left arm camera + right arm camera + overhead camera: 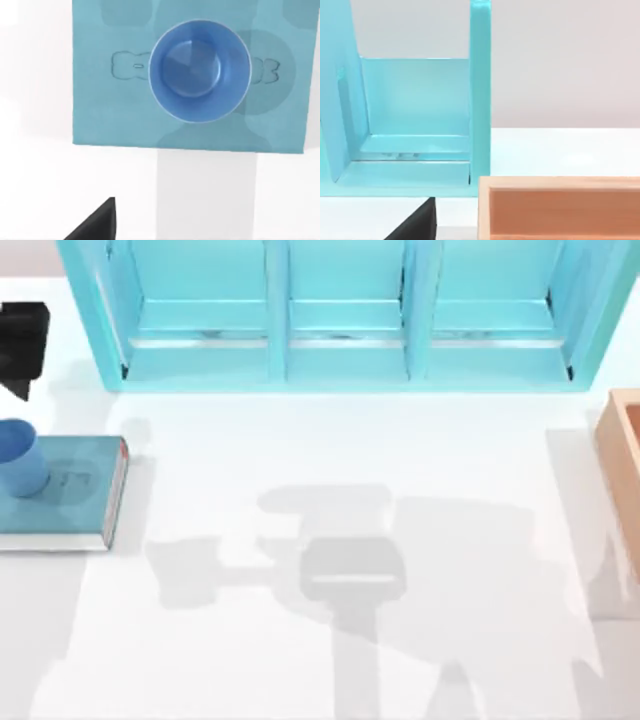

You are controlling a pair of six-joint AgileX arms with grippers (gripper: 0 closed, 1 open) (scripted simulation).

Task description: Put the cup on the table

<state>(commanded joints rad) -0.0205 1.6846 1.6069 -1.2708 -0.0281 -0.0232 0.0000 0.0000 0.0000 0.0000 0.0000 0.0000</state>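
The blue cup [20,457] stands upright on a teal book [70,502] at the far left of the white table [330,640]. From straight above, the left wrist view looks into the open cup [200,70], which rests on the book's cover [115,110]. A black part of my left gripper [97,225] juts in at that view's edge, well apart from the cup. A black piece of my left arm [22,345] sits at the top view's far left, behind the book. My right gripper [415,225] shows as a black tip near the tan box.
A light-blue cabinet [340,320] with three open bays spans the back of the table. A tan wooden box [622,460] stands at the right edge and is also seen close up [560,207]. Arm shadows fall on the table's middle.
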